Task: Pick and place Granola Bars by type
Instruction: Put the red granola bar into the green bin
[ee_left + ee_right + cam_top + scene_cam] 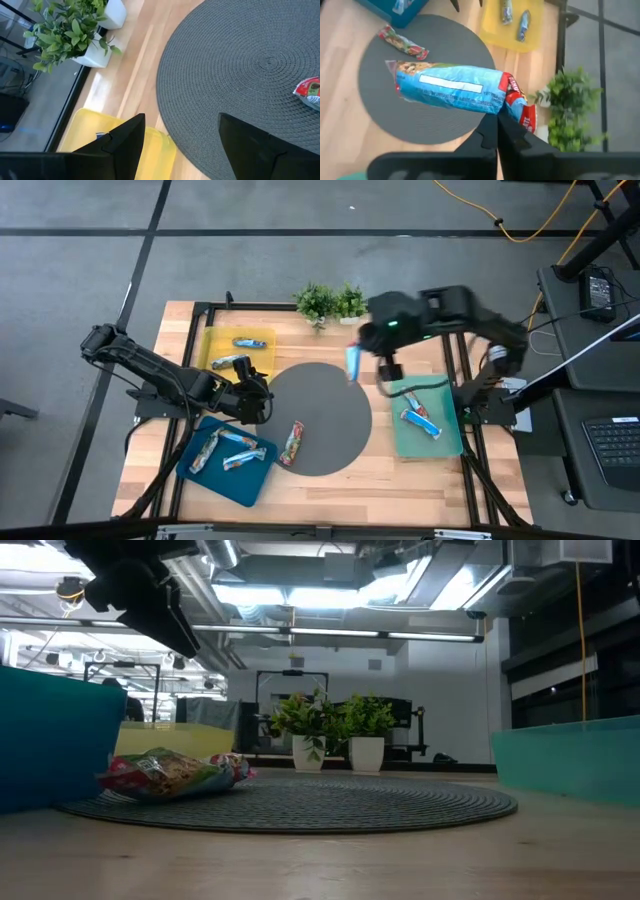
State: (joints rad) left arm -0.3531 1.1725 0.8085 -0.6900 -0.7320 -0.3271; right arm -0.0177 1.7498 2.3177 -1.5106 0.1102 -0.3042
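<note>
My right gripper (360,356) (496,120) hangs above the far right rim of the round grey mat (320,418), shut on a bright blue bar (353,362) (450,89). A multicoloured bar (292,443) (170,772) lies flat on the grey mat's near left part. Another blue bar (420,420) lies on the green mat (440,442). Two bars (250,341) rest on the yellow mat (215,345), and three (238,450) on the blue mat (235,485). My left gripper (262,395) (182,120) is open at the grey mat's left edge, touching nothing. My right gripper pinches the blue bar between its two fingers at one end, beside the red crimped seal (516,100). The fingers lie across the bar. The bar is lifted clear of the table, and its free length (420,82) sticks out sideways from the fingers.
Two small potted plants (330,302) stand at the table's far edge, just beyond the held bar. A black frame (200,310) runs around the table top. Bare wood shows along the near edge (330,500).
</note>
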